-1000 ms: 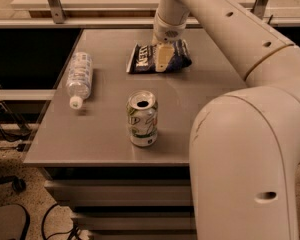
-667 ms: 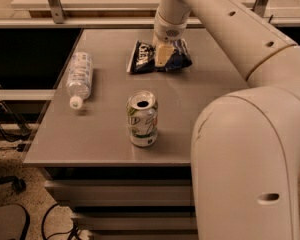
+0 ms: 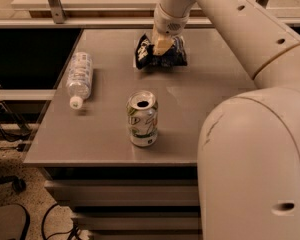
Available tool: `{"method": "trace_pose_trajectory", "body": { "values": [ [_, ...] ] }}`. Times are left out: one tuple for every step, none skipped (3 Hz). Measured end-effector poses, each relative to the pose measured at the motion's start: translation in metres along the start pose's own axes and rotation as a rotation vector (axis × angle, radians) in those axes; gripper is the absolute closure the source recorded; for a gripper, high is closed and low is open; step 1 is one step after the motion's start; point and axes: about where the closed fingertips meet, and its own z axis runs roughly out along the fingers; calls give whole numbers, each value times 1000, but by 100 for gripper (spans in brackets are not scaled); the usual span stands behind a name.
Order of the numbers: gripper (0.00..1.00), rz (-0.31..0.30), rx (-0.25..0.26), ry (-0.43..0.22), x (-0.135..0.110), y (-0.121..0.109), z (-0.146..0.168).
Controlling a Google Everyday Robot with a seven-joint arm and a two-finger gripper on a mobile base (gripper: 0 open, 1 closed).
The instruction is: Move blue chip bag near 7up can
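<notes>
The blue chip bag [image 3: 174, 58] is a dark navy foil bag with white lettering at the far middle of the grey table [image 3: 105, 146]. It is bunched up, with its left edge lifted. My gripper [image 3: 162, 47] comes down from above onto the bag's middle, with its cream fingers [image 3: 163, 44] pinched on the foil. The 7up can [image 3: 142, 119] stands upright near the table's front edge, well in front of the bag and a little to its left. Its top is open.
A clear plastic water bottle [image 3: 79, 77] with a white cap lies on its side at the table's left. My arm's large white body [image 3: 255, 164] fills the right foreground. A raised shelf edge [image 3: 90, 21] runs behind the table. Cables lie on the floor at lower left.
The bag, flat on the table before, is now crumpled and drawn up between the fingers. The gripper has stayed over the same spot. The can and bottle have not moved.
</notes>
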Motion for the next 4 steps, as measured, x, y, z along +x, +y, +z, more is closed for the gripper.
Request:
{"method": "trace_pose_trajectory", "body": {
  "values": [
    [100,-51,17,-23,-12,-2,-22],
    [100,-97,18,-28,-19,5,-44],
    [100,-150,-10,-26,-21,38,-77],
    [100,-149,-18,-26,-24,44,-75]
  ]
}}
